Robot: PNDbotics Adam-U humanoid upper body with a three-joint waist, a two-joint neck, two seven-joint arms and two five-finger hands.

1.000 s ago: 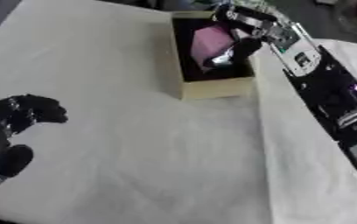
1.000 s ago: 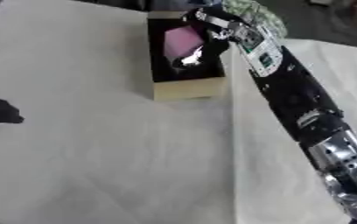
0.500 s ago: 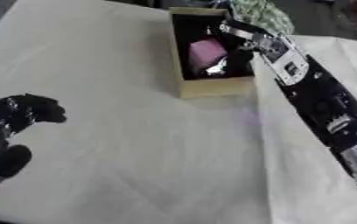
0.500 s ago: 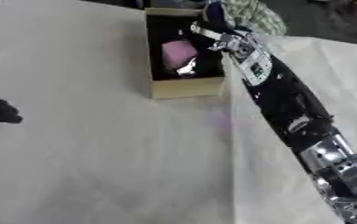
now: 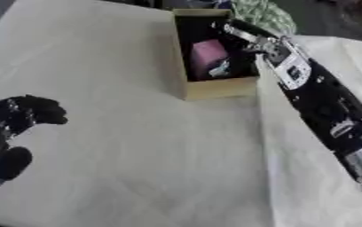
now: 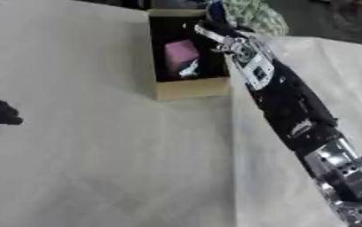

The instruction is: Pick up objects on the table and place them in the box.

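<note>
An open cardboard box point(image 5: 215, 88) with a dark inside stands at the far middle of the cloth-covered table. A pink object point(image 5: 207, 52) lies inside it, with a small silvery piece against its lower right side. My right arm comes in from the right and reaches over the box's right wall. My right hand point(image 5: 233, 48) is down inside the box beside the pink object, dark against the dark interior. It is letting go of the object. My left hand point(image 5: 13, 122) is held open at the lower left, away from the box.
A green patterned cloth point(image 5: 265, 15) lies just behind the box. A second white sheet point(image 5: 316, 177) overlaps the table cover along a seam on the right, under my right arm. The table's far edge runs just behind the box.
The view has hardly shifted. The pink object sits lower in the box than a second ago, and my right hand has gone deeper in with it. The left hand has stayed put.
</note>
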